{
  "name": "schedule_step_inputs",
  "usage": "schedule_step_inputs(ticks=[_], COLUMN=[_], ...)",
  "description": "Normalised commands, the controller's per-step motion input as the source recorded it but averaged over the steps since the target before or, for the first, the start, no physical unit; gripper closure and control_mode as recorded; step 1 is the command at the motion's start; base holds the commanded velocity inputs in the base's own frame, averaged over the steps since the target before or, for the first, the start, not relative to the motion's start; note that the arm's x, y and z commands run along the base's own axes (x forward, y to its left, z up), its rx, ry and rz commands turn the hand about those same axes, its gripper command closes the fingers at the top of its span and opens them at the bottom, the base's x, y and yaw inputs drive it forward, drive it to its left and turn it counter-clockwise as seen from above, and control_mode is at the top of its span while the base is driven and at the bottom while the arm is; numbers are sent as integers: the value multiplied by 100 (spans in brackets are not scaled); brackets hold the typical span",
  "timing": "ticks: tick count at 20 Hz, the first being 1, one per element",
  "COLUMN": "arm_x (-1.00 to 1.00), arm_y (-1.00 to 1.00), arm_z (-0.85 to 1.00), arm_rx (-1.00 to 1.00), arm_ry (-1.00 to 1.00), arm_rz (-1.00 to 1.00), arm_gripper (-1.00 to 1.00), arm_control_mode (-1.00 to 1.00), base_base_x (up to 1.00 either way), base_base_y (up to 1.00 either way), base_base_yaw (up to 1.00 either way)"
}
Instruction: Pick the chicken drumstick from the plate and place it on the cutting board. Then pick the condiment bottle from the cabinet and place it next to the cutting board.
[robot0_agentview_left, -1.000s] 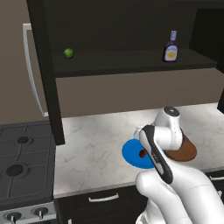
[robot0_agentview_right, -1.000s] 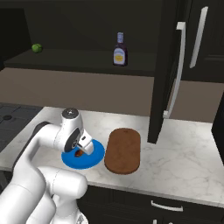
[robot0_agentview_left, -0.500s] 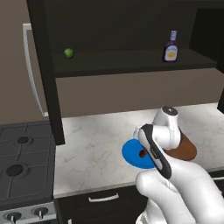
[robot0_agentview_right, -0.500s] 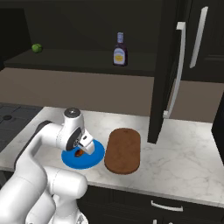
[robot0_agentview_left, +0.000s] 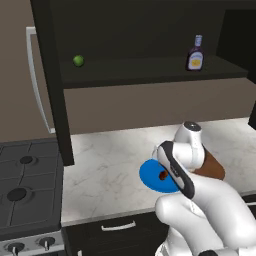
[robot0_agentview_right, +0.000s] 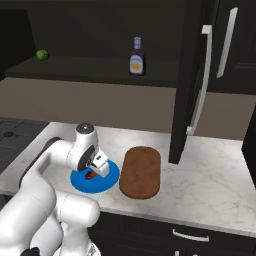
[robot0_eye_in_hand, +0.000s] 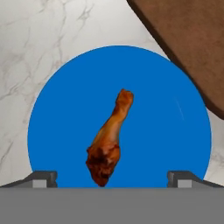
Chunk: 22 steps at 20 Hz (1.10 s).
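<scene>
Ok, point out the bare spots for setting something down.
The cutting board is bare all over. Marble counter lies open right of the board, past the cabinet panel. Shelf is free between green fruit and condiment bottle. Crowded: the blue plate, with drumstick and open gripper.

Over the last sec I've eased the white arm's two-finger gripper (robot0_agentview_right: 99, 168) a touch lower twd the flat round bright-blue plate (robot0_agentview_right: 111, 177). It's still well above the tiny reddish-brown roasted drumstick (robot0_eye_in_hand: 108, 140), which lies below the wide-apart fingertips (robot0_eye_in_hand: 41, 179). Nothing else has shifted that I can see.
</scene>
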Motion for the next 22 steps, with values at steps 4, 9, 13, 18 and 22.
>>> schedule_step_inputs(ticks=[4, 9, 13, 18, 22], arm_x=[0, 0, 0, 0, -7], arm_y=[0, 0, 2, 6, 10], arm_z=[-33, -32, -31, -30, -28], arm_rx=[0, 0, 0, 0, 0], arm_ry=[0, -1, -4, -7, -11], arm_rz=[0, 0, 0, 0, 0], arm_gripper=[-100, -100, -100, -100, -100], arm_control_mode=[-100, -100, -100, -100, -100], base_base_x=[0, 0, 0, 0, 0], base_base_y=[0, 0, 0, 0, 0], base_base_yaw=[0, 0, 0, 0, 0])
